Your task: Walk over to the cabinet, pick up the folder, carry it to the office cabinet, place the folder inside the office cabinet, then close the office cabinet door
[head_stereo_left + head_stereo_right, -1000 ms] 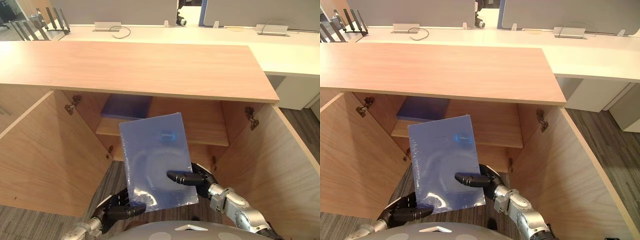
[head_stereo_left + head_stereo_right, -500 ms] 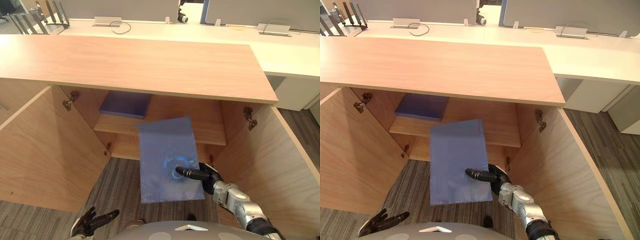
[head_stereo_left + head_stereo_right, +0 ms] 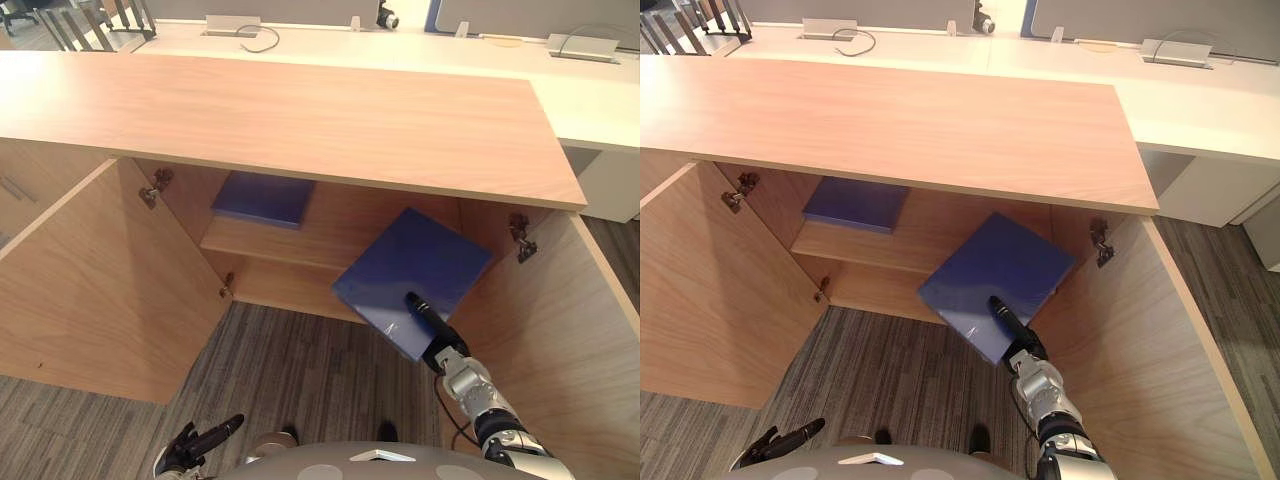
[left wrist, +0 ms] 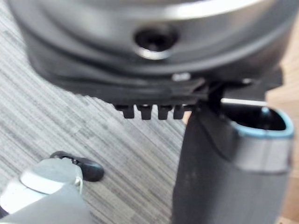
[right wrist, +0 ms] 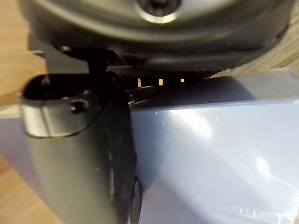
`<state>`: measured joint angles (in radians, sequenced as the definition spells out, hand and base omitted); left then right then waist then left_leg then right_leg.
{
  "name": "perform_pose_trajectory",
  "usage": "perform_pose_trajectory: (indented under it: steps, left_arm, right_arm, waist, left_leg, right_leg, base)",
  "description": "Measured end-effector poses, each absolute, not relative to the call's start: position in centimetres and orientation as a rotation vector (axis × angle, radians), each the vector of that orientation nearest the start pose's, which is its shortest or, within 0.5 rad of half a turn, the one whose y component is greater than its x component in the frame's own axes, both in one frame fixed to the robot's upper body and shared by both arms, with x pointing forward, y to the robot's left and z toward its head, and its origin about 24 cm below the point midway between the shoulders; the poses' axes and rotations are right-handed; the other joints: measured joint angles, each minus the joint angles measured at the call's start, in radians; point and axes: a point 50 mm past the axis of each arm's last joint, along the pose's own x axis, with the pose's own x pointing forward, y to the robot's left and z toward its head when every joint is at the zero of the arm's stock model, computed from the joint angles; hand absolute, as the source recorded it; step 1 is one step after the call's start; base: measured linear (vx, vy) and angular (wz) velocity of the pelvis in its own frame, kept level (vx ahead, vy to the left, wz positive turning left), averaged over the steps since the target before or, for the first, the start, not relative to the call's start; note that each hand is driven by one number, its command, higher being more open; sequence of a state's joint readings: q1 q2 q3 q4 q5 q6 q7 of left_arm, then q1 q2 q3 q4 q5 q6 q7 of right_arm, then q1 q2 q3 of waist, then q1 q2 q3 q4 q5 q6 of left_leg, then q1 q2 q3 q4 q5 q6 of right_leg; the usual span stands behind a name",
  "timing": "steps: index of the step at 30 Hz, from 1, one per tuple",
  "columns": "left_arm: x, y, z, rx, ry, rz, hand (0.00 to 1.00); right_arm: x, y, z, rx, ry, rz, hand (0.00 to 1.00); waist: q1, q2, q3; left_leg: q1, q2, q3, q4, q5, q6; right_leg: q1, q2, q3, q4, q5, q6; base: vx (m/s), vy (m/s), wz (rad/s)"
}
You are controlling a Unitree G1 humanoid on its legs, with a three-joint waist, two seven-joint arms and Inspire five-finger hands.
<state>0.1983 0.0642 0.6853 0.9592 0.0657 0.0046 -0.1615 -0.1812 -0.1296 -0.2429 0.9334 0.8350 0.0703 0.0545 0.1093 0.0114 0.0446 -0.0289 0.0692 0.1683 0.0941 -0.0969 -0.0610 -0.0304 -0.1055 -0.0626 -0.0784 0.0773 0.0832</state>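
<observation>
To do this well, I should level the flat blue plastic folder (image 3: 412, 275) and slide it corner-first onto the inner wooden shelf (image 3: 268, 243) of the open light-wood office cabinet (image 3: 300, 120) — clear of the second blue folder (image 3: 262, 198) lying at centre left. My right hand (image 3: 430, 325), lower right of centre, pinches the folder's near edge, thumb on top; the folder hangs tilted at the cabinet's mouth. My left hand (image 3: 198, 443) — bottom left — hangs loose-fingered and empty.
</observation>
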Motion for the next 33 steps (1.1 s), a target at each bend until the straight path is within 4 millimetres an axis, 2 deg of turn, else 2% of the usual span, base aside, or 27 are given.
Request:
perform_pose_trajectory:
  steps: [5,8,10,11,12,14,16,18,19,21,24,26,29,33]
  left_arm:
    - [3.7,25.5,-15.5,-0.287,1.076,0.596,1.00]
    - [4.6,24.9,-15.6,-0.297,1.062,0.580,1.00]
    - [5.6,24.3,-15.6,-0.278,1.058,0.546,1.00]
    - [5.9,24.3,-15.6,-0.273,1.054,0.537,1.00]
    - [6.6,24.2,-15.5,-0.265,1.044,0.530,1.00]
    - [7.4,24.4,-15.3,-0.253,1.019,0.536,1.00]
    - [8.3,25.0,-14.8,-0.233,0.976,0.553,1.00]
    - [8.7,25.5,-14.4,-0.226,0.949,0.571,1.00]
    - [8.7,25.7,-14.3,-0.228,0.945,0.586,1.00]
    - [8.6,25.8,-14.3,-0.232,0.944,0.605,1.00]
    - [8.3,26.1,-14.3,-0.239,0.942,0.630,1.00]
    - [8.6,25.9,-14.2,-0.248,0.931,0.629,1.00]
    - [9.1,25.6,-14.2,-0.267,0.915,0.638,1.00]
    - [9.3,25.3,-14.2,-0.312,0.898,0.655,1.00]
  right_arm:
    - [23.3,-20.5,-9.7,0.976,0.560,-0.498,0.00]
    - [25.6,-20.1,-8.2,1.080,0.473,-0.519,0.00]
    - [28.8,-19.9,-5.4,1.124,0.373,-0.487,0.00]
    - [29.6,-19.9,-4.7,1.134,0.346,-0.476,0.00]
    - [31.0,-19.9,-3.1,1.161,0.292,-0.453,0.00]
    - [32.9,-19.5,-0.8,1.200,0.214,-0.413,0.00]
    - [34.9,-19.3,2.5,1.243,0.097,-0.354,0.00]
    - [36.0,-19.1,4.7,1.267,0.034,-0.317,0.00]
    - [36.6,-19.0,5.7,1.290,0.008,-0.297,0.00]
    - [36.9,-18.8,6.4,1.305,-0.011,-0.287,0.00]
    - [37.2,-18.8,7.1,1.330,-0.033,-0.293,0.00]
    - [37.8,-18.6,8.5,1.352,-0.073,-0.274,0.00]
    - [38.0,-18.6,9.5,1.370,-0.122,-0.270,0.00]
    - [38.4,-18.6,10.5,1.440,-0.138,-0.283,0.00]
  waist:
    - [0.015,0.010,0.012]
    - [0.031,0.020,0.031]
    - [0.027,0.048,0.070]
    - [0.027,0.056,0.082]
    - [0.030,0.066,0.112]
    - [0.029,0.068,0.154]
    - [0.027,0.066,0.194]
    - [0.026,0.067,0.218]
    - [0.026,0.074,0.233]
    - [0.026,0.075,0.247]
    - [0.037,0.072,0.264]
    - [0.047,0.077,0.270]
    - [0.052,0.078,0.271]
    - [0.055,0.074,0.292]
  left_leg:
    - [-0.003,-0.005,-0.004,-0.013,0.007,0.001]
    - [-0.040,-0.004,-0.004,0.027,-0.007,0.006]
    - [-0.122,0.013,-0.002,0.128,-0.043,0.013]
    - [-0.142,0.014,-0.001,0.152,-0.050,0.016]
    - [-0.172,0.017,0.002,0.196,-0.060,0.024]
    - [-0.236,0.018,0.004,0.297,-0.095,0.036]
    - [-0.377,0.015,0.002,0.498,-0.167,0.052]
    - [-0.463,0.019,0.002,0.594,-0.204,0.058]
    - [-0.502,0.031,0.002,0.638,-0.217,0.063]
    - [-0.526,0.033,0.004,0.655,-0.230,0.067]
    - [-0.559,0.045,0.012,0.683,-0.230,0.068]
    - [-0.607,0.050,0.000,0.721,-0.234,0.061]
    - [-0.664,0.057,-0.024,0.758,-0.231,0.051]
    - [-0.682,0.059,-0.031,0.776,-0.239,0.050]
  right_leg:
    - [-0.002,-0.005,-0.004,0.000,0.000,0.000]
    - [-0.024,-0.011,-0.004,0.012,0.002,0.002]
    - [-0.096,-0.012,-0.002,0.080,-0.002,-0.002]
    - [-0.120,-0.010,-0.001,0.106,-0.005,-0.005]
    - [-0.168,-0.012,0.008,0.178,-0.025,-0.005]
    - [-0.271,-0.022,0.022,0.344,-0.095,-0.005]
    - [-0.441,-0.043,0.048,0.589,-0.188,-0.002]
    - [-0.527,-0.052,0.062,0.674,-0.222,0.009]
    - [-0.559,-0.047,0.063,0.697,-0.226,0.004]
    - [-0.583,-0.050,0.062,0.703,-0.226,0.005]
    - [-0.612,-0.066,0.041,0.756,-0.229,-0.011]
    - [-0.660,-0.067,0.034,0.781,-0.231,-0.008]
    - [-0.703,-0.067,0.015,0.809,-0.237,-0.008]
    - [-0.712,-0.068,0.008,0.820,-0.245,-0.011]
  base:
    - [0.01,-0.003,0.04]
    - [-0.03,0.025,0.02]
    - [-0.10,0.052,-0.10]
    - [-0.13,0.049,-0.17]
    - [-0.19,0.053,-0.17]
    - [-0.21,0.053,-0.12]
    - [-0.25,0.087,-0.02]
    - [-0.26,0.060,-0.04]
    - [-0.29,0.060,-0.11]
    - [-0.21,0.045,-0.12]
    - [-0.10,-0.001,-0.05]
    - [-0.08,-0.028,0.03]
    - [-0.05,-0.037,0.12]
    - [-0.01,0.000,0.05]
